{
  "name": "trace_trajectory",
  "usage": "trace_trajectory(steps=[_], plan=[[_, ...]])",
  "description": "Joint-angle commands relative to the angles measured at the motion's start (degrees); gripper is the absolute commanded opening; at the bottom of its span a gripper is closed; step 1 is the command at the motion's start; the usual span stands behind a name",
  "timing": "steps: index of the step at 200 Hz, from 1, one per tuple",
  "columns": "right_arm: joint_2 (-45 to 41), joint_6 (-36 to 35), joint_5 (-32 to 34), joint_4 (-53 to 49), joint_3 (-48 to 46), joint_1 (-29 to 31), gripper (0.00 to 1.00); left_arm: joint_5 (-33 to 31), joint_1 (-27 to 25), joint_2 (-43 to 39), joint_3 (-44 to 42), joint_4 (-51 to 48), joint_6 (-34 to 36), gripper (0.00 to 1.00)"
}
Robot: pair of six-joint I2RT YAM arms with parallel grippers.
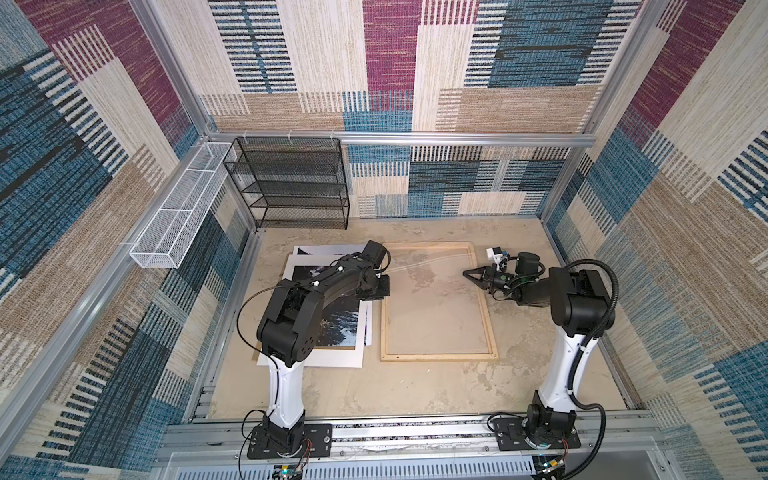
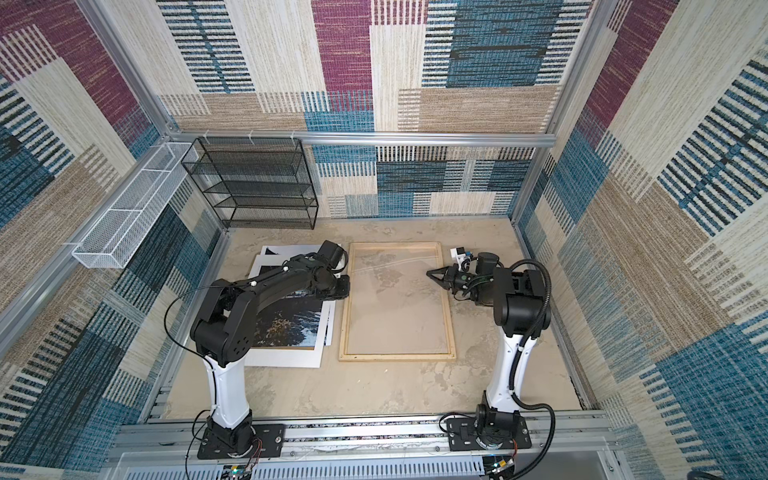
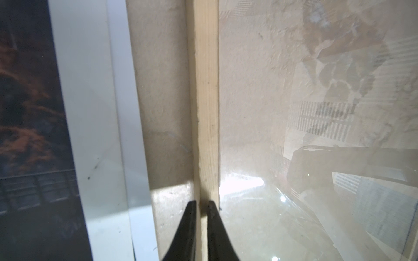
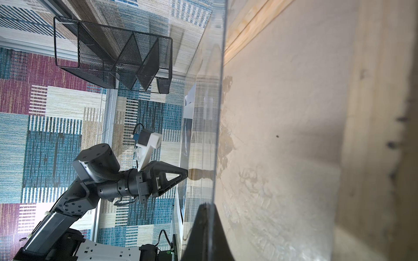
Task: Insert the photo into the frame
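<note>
My left gripper (image 3: 201, 202) pinches the frame (image 1: 440, 356) at its nine-o'clock rail; my right gripper (image 1: 467, 273) pinches the clear pane (image 4: 203, 113), raised. The photo (image 1: 338, 322) lies outside at nine o'clock, not yet inserted.

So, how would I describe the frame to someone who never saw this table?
Start at the beige tabletop. The frame lies flat at its middle: a thin, pale wooden rectangle with the tabletop showing through, whereas the white mat left of it surrounds a dark photo.

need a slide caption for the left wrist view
Left claw pinching the frame's pale wood rail, the photo lying just beside it.
</note>
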Motion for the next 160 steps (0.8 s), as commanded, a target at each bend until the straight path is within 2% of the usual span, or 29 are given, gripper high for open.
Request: trace_trajectory(steps=[1, 160], plan=[[0.2, -0.76, -1.34, 1.15, 0.5, -0.01, 0.0, 0.02, -0.05, 0.16, 0.32, -0.74, 1.49, 0.14], [0.47, -0.65, -1.21, 1.42, 0.2, -0.1, 0.0, 0.07, -0.05, 0.33, 0.49, -0.92, 1.6, 0.13]])
